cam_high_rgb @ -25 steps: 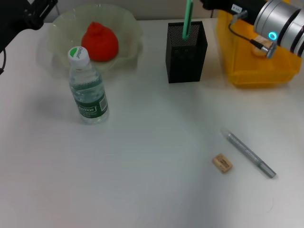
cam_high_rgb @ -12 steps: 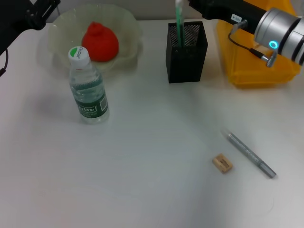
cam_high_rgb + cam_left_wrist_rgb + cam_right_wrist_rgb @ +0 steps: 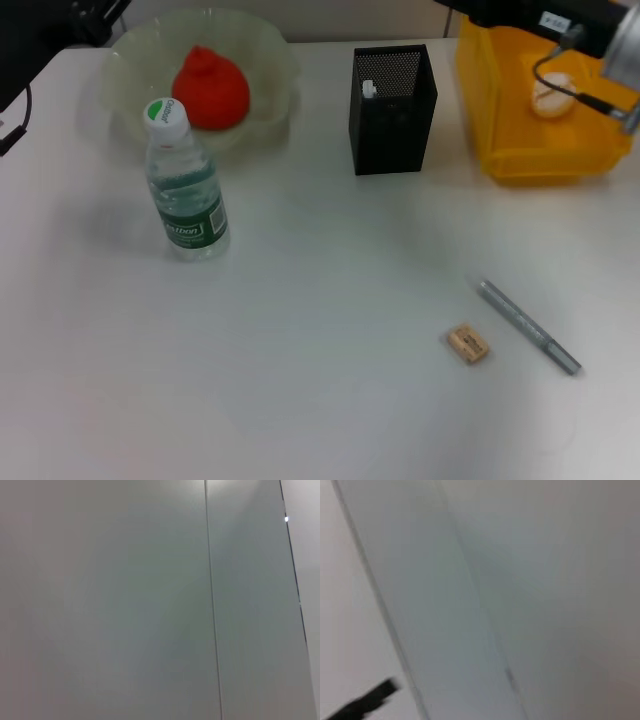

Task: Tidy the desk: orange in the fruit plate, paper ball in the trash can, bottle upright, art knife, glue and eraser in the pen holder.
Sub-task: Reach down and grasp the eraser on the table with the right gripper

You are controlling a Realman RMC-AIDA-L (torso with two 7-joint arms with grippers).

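The orange (image 3: 210, 87) lies in the translucent fruit plate (image 3: 270, 50) at the far left. The bottle (image 3: 185, 180) stands upright in front of the plate. The black mesh pen holder (image 3: 392, 100) stands at the far middle, and the white end of the glue (image 3: 368, 89) shows inside it. The paper ball (image 3: 549, 92) lies in the yellow trash can (image 3: 520, 160) at the far right. The eraser (image 3: 467, 343) and the silver art knife (image 3: 527, 326) lie on the desk at the near right. My right arm (image 3: 540, 15) hangs over the trash can, with its gripper beyond the picture's top edge. My left arm (image 3: 50, 25) is parked at the far left corner.
The white desk (image 3: 320, 300) runs from the bottle across to the eraser. Both wrist views show a pale wall with seams. A dark strip (image 3: 365, 702) shows in a corner of the right wrist view.
The green glue held over the pen holder has gone down into it. My right arm has pulled back up and to the right. The left arm shifted slightly.
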